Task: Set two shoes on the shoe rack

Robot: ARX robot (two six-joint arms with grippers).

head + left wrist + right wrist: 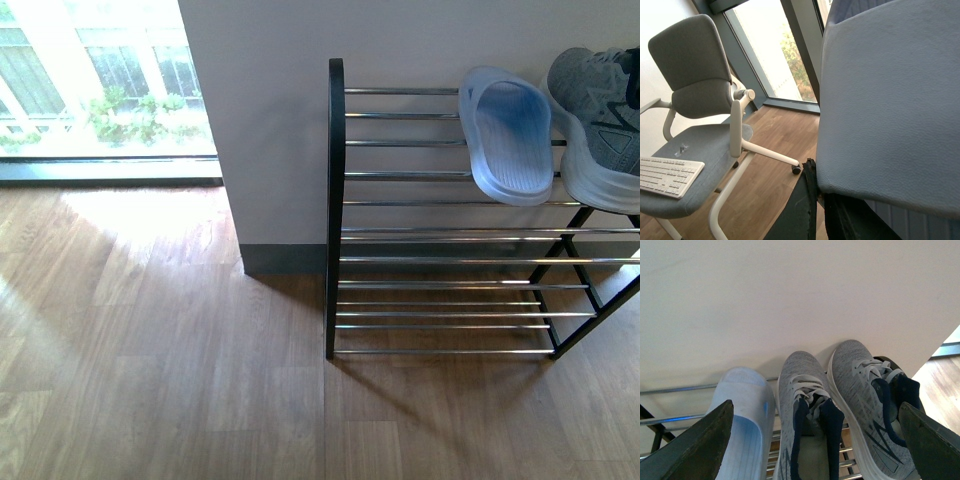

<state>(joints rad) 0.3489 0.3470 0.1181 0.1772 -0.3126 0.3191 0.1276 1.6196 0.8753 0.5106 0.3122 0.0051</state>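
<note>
The shoe rack [336,200] stands against the wall, with its black arched end on the left. On its top tier lie a pale blue slide [510,135] and, to the right of it, a grey knit sneaker [600,120]. In the right wrist view my right gripper [816,405] is open above that tier, its dark fingers [695,450] spread wide over the slide [742,425] and two grey sneakers [805,400] [865,390]. My left gripper [817,185] is shut on another pale blue slide [890,110], whose strap fills the left wrist view. Neither arm shows in the front view.
A grey office chair [695,100] with a white keyboard [667,175] on its seat stands on the wooden floor [150,350]. A tall window [100,80] is at the left. The white wall [280,120] backs the rack. The lower tiers [440,300] hold nothing in view.
</note>
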